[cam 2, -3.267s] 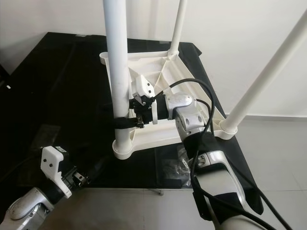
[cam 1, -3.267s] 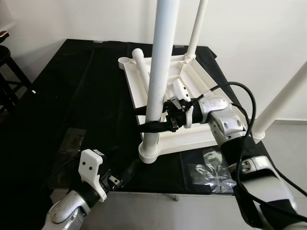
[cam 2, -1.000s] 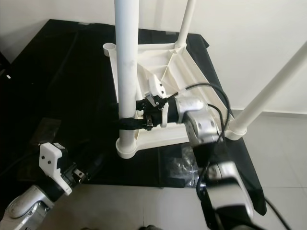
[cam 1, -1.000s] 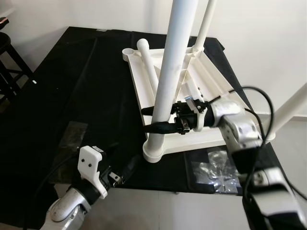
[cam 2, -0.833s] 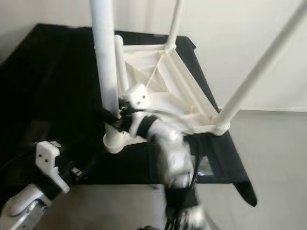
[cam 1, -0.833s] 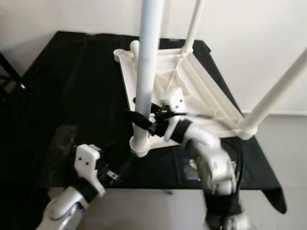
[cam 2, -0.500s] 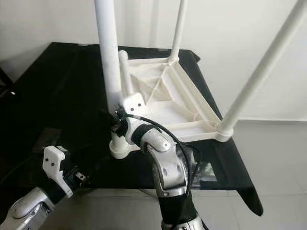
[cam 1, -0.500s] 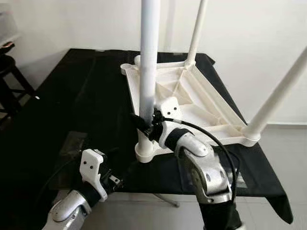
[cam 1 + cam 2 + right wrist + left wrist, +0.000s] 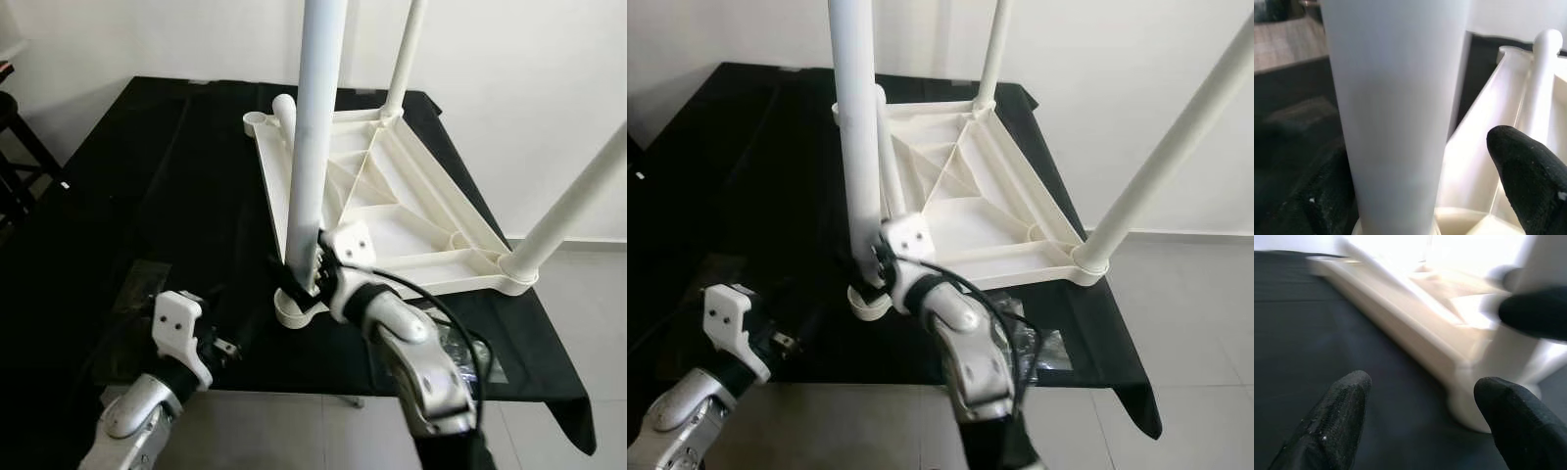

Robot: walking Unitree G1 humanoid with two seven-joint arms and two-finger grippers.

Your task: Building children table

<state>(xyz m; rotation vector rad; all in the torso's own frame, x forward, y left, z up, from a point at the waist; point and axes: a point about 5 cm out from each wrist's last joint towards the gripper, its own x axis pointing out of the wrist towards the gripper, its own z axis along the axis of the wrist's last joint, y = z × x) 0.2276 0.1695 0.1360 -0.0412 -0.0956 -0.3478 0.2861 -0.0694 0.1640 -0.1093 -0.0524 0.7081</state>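
At the near edge of the black-covered desk (image 9: pixel 118 196), the left gripper (image 9: pixel 227 349) hovers low with its two black fingers (image 9: pixel 1334 421) spread apart and holding nothing, pointed toward the near corner of the upturned white children's table (image 9: pixel 392 211). Just beyond it, at that near corner socket (image 9: pixel 294 308), the right gripper (image 9: pixel 299 274) sits with its fingers on either side of the near upright leg (image 9: pixel 315 147), close above the socket; whether they press on the leg or merely flank it cannot be told. Right of the socket, a clear plastic bag (image 9: pixel 465 352) lies flat on the desk beside the right arm. Farther back, the tabletop rests upside down with its ribbed underside showing, a right-hand leg (image 9: pixel 573 201) and a far leg (image 9: pixel 407 54) standing in their corners, and a loose leg (image 9: pixel 285 117) lying along its left rim toward the far left corner.
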